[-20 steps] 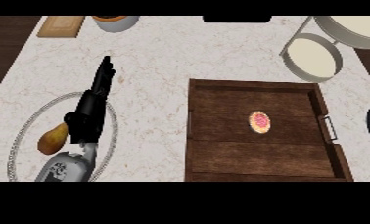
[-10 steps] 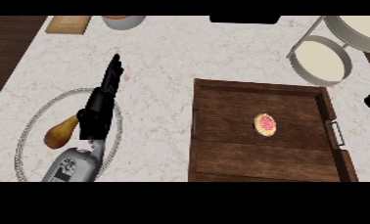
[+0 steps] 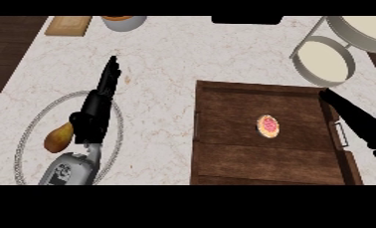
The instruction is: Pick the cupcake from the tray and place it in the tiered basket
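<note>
Only the right hand (image 3: pixel 351 118) has moved: half a second ago it was not in sight, and now it has come in from the edge at 3 o'clock. Its black fingers are straight and hold nothing, and they lie over the right rim of the tray.

On the left side, a brown pear (image 3: pixel 58 138) sits on a round plate (image 3: pixel 20 142) on the counter (image 3: pixel 169 57). The left hand (image 3: pixel 101 100) rests over that plate with straight fingers pointing to 12 o'clock. It holds nothing and looks the same as before.

The wooden tray (image 3: pixel 228 165) and the cupcake (image 3: pixel 269 126) have stayed put too. The cupcake sits in the middle of the tray, at 9 o'clock from the right hand and a little way from it. The tiered basket (image 3: pixel 322 63) stands at 1 o'clock from the cupcake, just past the tray's far corner.

The job now seems to be reaching. The right hand should slide toward 9 o'clock until it is over the cupcake. Then it should come down and curl its fingers round the sides, not squash the pink top.
</note>
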Robot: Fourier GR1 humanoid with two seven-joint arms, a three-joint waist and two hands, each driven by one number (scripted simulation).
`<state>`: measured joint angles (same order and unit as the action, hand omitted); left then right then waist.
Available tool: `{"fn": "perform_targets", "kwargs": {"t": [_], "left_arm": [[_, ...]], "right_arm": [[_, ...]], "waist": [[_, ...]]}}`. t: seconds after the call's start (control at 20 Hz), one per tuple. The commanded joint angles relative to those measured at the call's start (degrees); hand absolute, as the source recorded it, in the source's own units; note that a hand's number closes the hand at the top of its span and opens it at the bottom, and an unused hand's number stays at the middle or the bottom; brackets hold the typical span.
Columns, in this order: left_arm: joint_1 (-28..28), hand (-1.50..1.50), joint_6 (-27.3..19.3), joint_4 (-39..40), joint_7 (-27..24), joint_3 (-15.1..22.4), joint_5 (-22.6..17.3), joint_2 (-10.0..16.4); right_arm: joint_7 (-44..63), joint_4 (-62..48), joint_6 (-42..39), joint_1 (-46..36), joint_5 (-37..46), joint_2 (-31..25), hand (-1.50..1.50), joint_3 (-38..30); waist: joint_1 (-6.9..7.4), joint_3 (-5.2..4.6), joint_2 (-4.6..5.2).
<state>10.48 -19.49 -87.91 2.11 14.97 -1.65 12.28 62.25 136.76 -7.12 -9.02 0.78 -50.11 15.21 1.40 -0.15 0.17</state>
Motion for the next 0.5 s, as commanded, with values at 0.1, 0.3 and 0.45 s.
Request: {"fn": "perform_targets", "kwargs": {"t": [0.1, 0.3, 0.45], "left_arm": [[-3.4, 0.0, -0.7, -0.7, -1.4, 0.1, 0.9, -1.5], [-0.1, 0.0, 0.2, -0.4, 2.1, -1.6, 0.7, -0.8], [-1.0, 0.0, 0.5, 1.8, -2.1, -2.5, 1.1, -1.2]], "right_arm": [[12.9, -0.8, -1.7, -5.3, 2.6, 2.8, -1.5, 7.5], [13.3, -2.4, -2.6, -5.0, 6.0, 2.6, -1.5, 9.2], [10.8, -3.7, -3.1, -3.6, 8.8, 3.0, -1.5, 10.5]], "waist": [[-0.66, 0.02, -0.17], [-1.1, 0.05, -0.22], [-1.36, 0.08, -0.21]]}}
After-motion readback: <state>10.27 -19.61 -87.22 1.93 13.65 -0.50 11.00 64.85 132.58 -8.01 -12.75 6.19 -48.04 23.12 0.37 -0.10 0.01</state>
